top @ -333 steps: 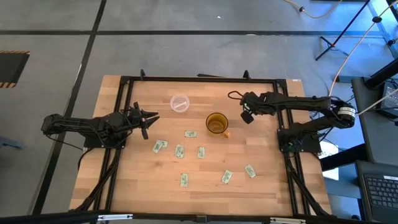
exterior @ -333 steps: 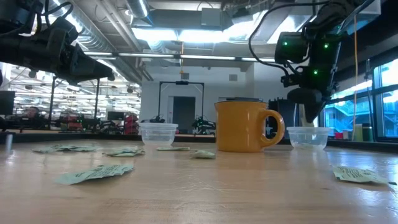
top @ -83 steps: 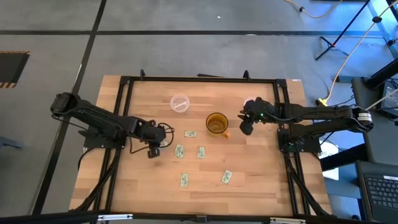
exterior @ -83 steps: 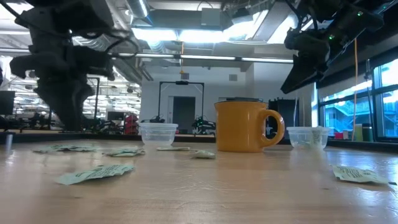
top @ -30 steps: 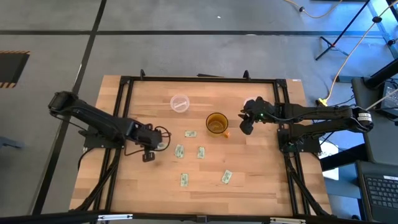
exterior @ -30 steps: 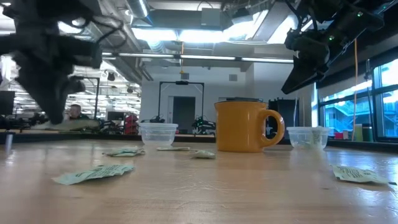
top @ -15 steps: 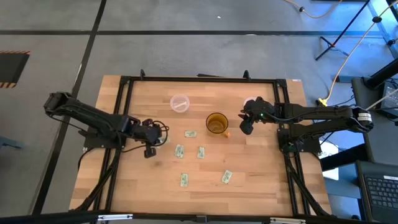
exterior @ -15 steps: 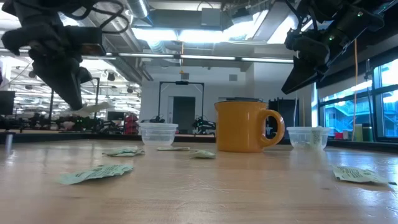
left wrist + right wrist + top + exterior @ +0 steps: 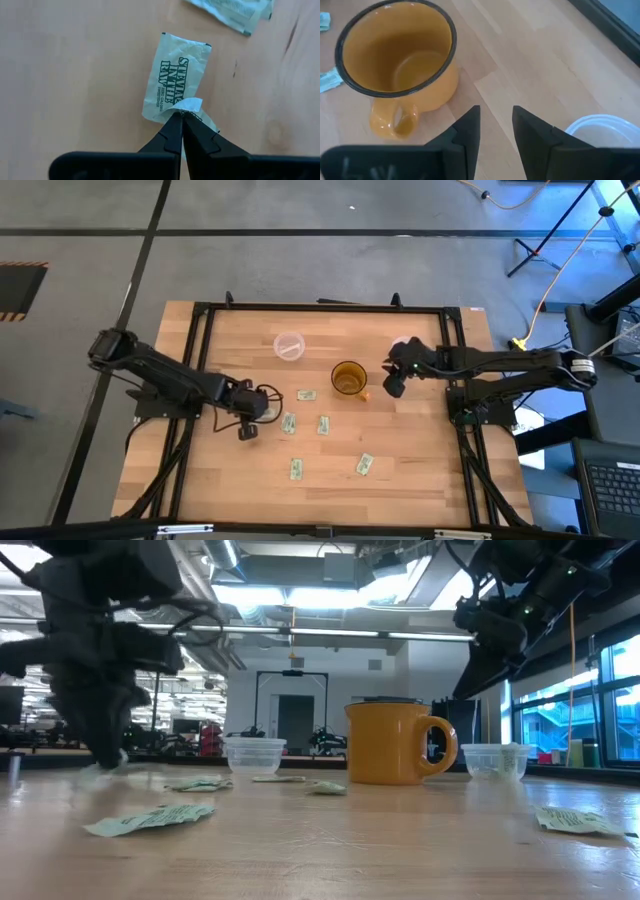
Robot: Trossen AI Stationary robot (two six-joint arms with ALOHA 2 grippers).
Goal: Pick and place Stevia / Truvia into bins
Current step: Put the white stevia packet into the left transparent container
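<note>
Nearest the table's front edge, two Stevia packets (image 9: 296, 469) and (image 9: 365, 465) lie loose; leave them for later.

Your left gripper (image 9: 180, 116) is pressed together on the corner of a Stevia in the Raw packet (image 9: 175, 80), low at the left side of the table (image 9: 420, 470). The hold is only on a curled-up corner, so the packet could slip out or tear free as you lift, especially if you swing fast toward a bin. The fingertips sit close to the wood, so pushing lower would scrape the table instead of improving the pinch. A second packet (image 9: 235, 10) lies just beyond; a sideways drag could nudge it.

Farther in, more packets (image 9: 306, 394) lie near the yellow mug (image 9: 348, 378). Carrying the packet across that area risks clipping the mug, which is not a bin.

The left clear cup (image 9: 289, 346) stands well beyond your left gripper; a light packet released from too high may flutter past its rim.

Your right gripper (image 9: 495, 125) hangs with fingers spread between the mug and the right clear cup (image 9: 600, 132), holding nothing. Keep it clear of both.
</note>
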